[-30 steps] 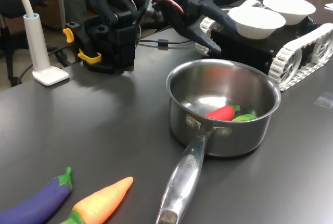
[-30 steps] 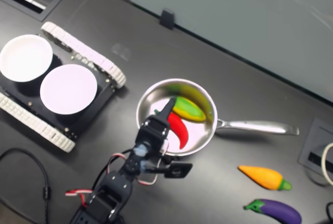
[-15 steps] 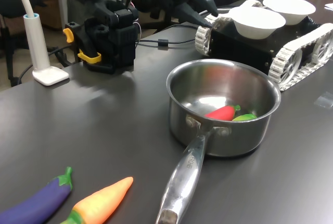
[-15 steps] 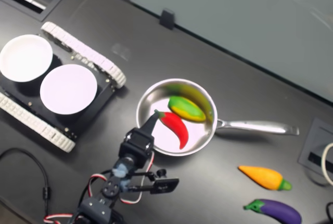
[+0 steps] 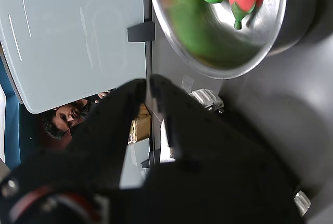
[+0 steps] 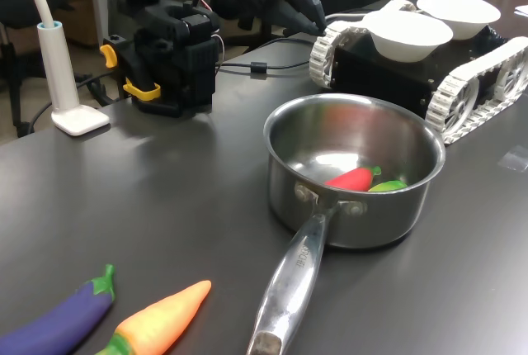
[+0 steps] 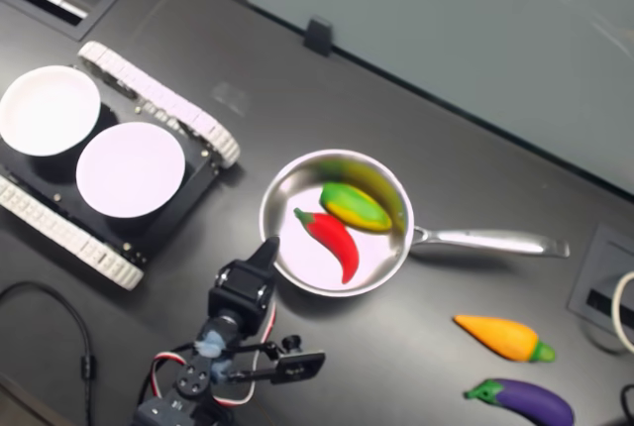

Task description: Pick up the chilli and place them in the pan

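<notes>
Two soft toys, a purple eggplant and an orange carrot, lie nearest in the first exterior view. Beyond them the shiny steel pan holds the glossy red chilli beside a yellow-green toy. Farther back, the black gripper hangs outside the pan's rim, jaws nearly together, holding nothing. Two white bowls sit on a tracked vehicle.
</notes>
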Controlling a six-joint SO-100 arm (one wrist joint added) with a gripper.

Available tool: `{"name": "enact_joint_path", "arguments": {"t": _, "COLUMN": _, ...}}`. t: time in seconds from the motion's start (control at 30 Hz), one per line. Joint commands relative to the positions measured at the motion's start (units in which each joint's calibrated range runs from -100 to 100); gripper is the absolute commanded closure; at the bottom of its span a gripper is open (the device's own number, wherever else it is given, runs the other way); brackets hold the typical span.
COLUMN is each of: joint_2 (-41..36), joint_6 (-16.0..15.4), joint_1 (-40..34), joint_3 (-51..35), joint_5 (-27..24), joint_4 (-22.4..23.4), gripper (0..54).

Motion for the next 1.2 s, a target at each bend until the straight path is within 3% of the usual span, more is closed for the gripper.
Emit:
{"name": "enact_joint_path", "arguments": {"t": 0.0, "joint_2": -1.9, "joint_6": -0.9, "joint_1": -1.3, "joint_3": -1.8, "joint_5": 1.1, "joint_4": 1.7, "gripper": 53.6}}
{"name": "enact_joint_path", "arguments": {"t": 0.67, "joint_2": -6.8, "joint_6": -2.1, "joint_1": 0.1, "joint_3": 2.6, "joint_5": 0.6, "joint_4": 14.1, "gripper": 53.6}}
{"name": "enact_joint_path", "arguments": {"t": 1.17, "joint_2": -6.8, "joint_6": -2.1, "joint_1": 1.9, "joint_3": 11.3, "joint_5": 0.8, "joint_4": 16.1, "gripper": 53.6}}
